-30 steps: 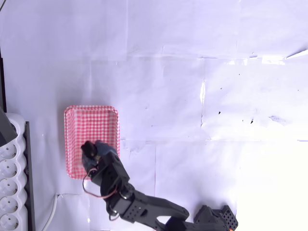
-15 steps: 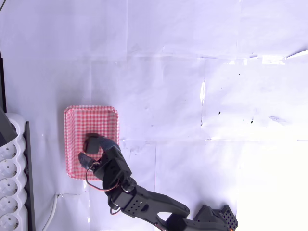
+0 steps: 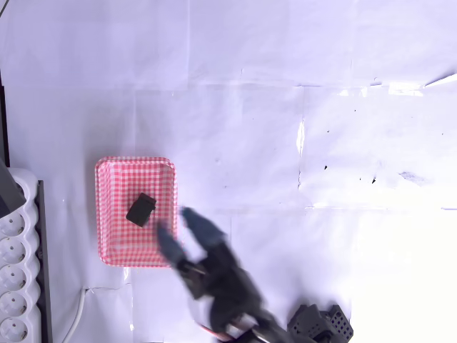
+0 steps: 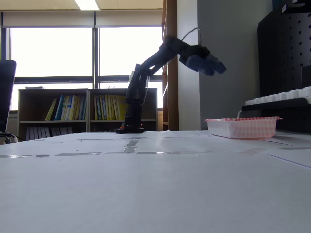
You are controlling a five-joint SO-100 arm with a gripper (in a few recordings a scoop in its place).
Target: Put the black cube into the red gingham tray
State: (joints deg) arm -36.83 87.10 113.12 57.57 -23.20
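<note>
Gripper (image 3: 180, 227) blurred, black cube (image 3: 141, 209) in red gingham tray (image 3: 114, 175)

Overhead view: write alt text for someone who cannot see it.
A small black cube lies inside a red gingham tray on a white paper-covered table. The robot's gripper, blurred and with its fingers spread open, is beside the tray's lower right corner, holding nothing. A white moulded tray with round holes sits at the left edge.

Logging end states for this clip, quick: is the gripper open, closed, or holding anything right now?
Gripper: open and holding nothing; the black cube lies loose in the red gingham tray.
</note>
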